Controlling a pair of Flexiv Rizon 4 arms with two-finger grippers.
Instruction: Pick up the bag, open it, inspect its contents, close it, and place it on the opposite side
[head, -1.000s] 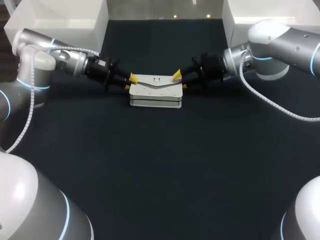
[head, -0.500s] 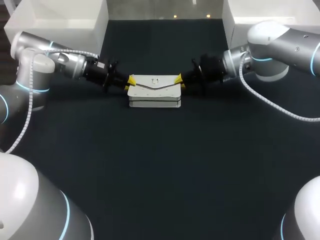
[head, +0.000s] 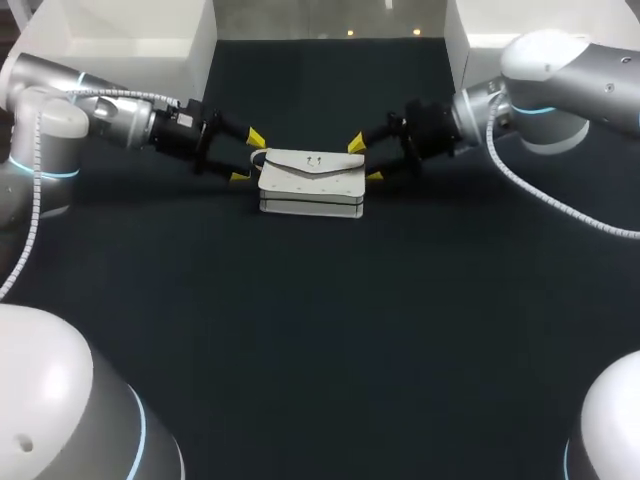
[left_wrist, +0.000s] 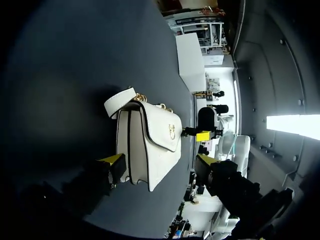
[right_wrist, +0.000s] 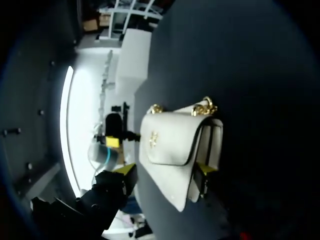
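White flap handbag (head: 311, 182) with gold clasp and chain rests on the dark table (head: 320, 340), towards its far side, between my two arms. My left gripper (head: 248, 157) stands at the bag's left end with its fingers spread wide, and the bag lies just ahead of the tips. My right gripper (head: 365, 161) stands at the right end, fingers likewise apart. Neither gripper clamps the bag.
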